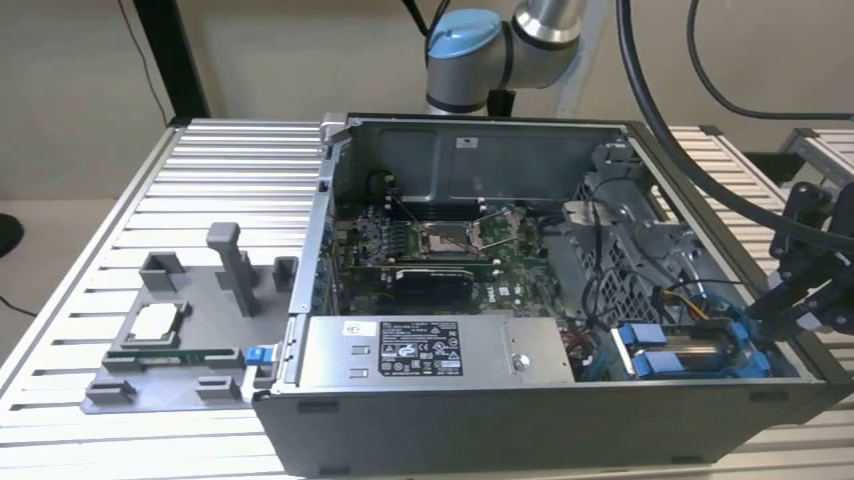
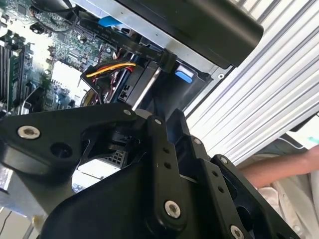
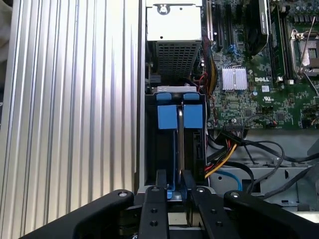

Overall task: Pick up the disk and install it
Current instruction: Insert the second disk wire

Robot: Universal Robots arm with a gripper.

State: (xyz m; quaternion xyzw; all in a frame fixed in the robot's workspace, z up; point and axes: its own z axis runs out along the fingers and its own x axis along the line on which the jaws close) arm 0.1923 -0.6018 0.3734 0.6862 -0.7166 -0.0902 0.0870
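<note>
In the exterior view my arm reaches from its base behind the open computer case (image 1: 534, 430), over the far wall and around to the exterior view's right, where my gripper (image 1: 781, 305) dips into the case's near right corner. There the disk (image 1: 694, 357) stands on edge in its bay, blue carrier tabs showing.

In the second wrist view my black linkage (image 2: 149, 174) is angled over the yellow and red cables (image 2: 112, 69), and a person's arm (image 2: 279, 167) lies beyond the ribbed table (image 2: 269, 94).

In the first wrist view my fingers (image 3: 161, 180) are drawn narrow, clamped on the disk's (image 3: 180, 144) thin edge in the bay beside the motherboard (image 3: 259, 94).
</note>
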